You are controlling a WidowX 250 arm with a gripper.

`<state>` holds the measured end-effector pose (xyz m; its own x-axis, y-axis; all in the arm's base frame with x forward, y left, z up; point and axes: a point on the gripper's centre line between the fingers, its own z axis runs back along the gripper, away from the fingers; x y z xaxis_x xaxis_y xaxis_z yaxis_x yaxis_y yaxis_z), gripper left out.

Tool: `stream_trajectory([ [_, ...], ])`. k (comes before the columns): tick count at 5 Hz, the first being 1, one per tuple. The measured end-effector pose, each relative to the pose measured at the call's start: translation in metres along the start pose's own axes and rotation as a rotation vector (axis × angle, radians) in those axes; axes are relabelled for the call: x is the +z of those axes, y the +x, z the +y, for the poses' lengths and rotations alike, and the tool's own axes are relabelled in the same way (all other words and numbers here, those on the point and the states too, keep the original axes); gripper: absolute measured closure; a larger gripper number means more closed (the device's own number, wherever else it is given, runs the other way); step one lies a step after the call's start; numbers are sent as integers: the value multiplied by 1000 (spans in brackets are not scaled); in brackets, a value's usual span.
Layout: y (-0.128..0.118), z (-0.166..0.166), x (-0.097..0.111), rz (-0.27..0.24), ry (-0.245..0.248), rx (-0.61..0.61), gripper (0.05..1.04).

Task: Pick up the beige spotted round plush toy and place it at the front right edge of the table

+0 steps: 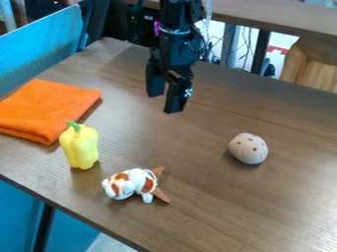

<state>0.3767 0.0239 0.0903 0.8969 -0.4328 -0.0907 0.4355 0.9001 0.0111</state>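
The black gripper (164, 101) hangs over the back part of the brown table, its two fingers apart with nothing between them. Nearest the left edge lies a folded orange cloth (49, 108). A yellow pepper (80, 147) with a green stem stands just in front of the cloth. To the pepper's right, close to the front edge, is a small white and brown plush toy (135, 184) with brown pieces at its right end. A beige, rounded object with dark spots (249, 148) rests on the right side, apart from the others.
The wooden table (217, 211) has its front edge running diagonally at lower left. A blue chair back (46, 47) stands beyond the left edge. Behind the table are a wooden ledge (276, 19), cables and a light wooden box (313, 64).
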Motion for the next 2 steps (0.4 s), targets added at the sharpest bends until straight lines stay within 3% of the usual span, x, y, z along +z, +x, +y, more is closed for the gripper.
stream_trajectory([
  [1, -1, -2, -15, 37, -22, -2, 83],
  [2, 5, -12, -19, 34, -57, -70, 83],
])
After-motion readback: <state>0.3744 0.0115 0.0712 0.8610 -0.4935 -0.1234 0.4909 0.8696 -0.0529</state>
